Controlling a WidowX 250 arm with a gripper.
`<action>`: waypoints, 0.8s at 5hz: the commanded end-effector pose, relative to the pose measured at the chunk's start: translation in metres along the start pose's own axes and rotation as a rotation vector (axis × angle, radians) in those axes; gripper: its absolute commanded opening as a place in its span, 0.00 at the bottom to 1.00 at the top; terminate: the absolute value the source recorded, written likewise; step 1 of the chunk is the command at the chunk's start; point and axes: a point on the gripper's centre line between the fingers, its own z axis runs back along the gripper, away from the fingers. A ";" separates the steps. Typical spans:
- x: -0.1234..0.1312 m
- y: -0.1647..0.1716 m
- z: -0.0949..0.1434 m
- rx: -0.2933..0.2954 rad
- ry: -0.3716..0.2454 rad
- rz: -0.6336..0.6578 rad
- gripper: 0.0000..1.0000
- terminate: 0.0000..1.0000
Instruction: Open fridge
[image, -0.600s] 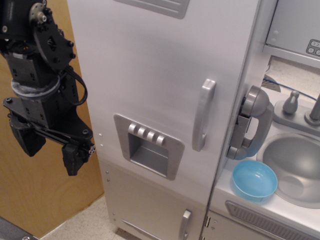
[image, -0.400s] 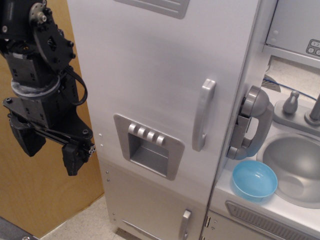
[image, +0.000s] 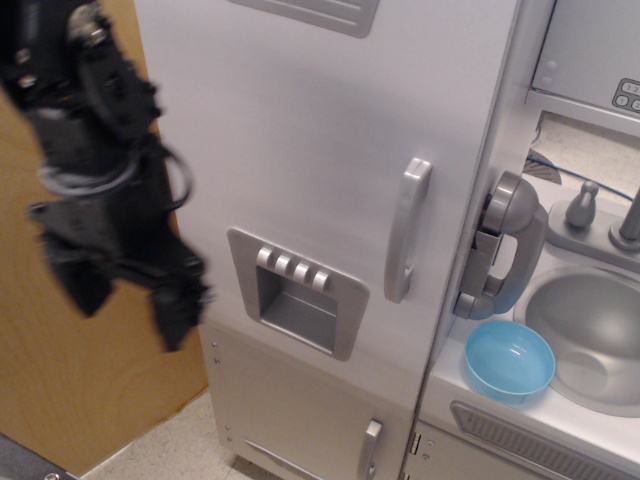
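The tall silver-grey fridge (image: 320, 120) fills the middle of the view, its large door shut. The door has a grey vertical bar handle (image: 405, 230) at its right edge and a recessed four-button dispenser panel (image: 295, 290) lower left. My black gripper (image: 130, 295) hangs at the left, blurred by motion, its fingers apart and empty. It is level with the dispenser panel and just left of the fridge's left edge, far from the handle.
A small lower door with a short handle (image: 370, 450) sits below. To the right are a grey toy phone (image: 505, 245), a blue bowl (image: 508, 362), a sink (image: 590, 330) with a faucet, and a microwave-like unit (image: 590, 50). A wooden panel (image: 60, 400) stands behind my arm.
My arm and gripper have shifted to the right, toward the fridge, and now appear motion-blurred. The fridge door stays shut.
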 end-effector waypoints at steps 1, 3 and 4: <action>0.045 -0.063 0.010 -0.015 -0.077 0.057 1.00 0.00; 0.077 -0.101 -0.009 0.007 -0.132 0.060 1.00 0.00; 0.093 -0.111 -0.013 0.026 -0.175 0.061 1.00 0.00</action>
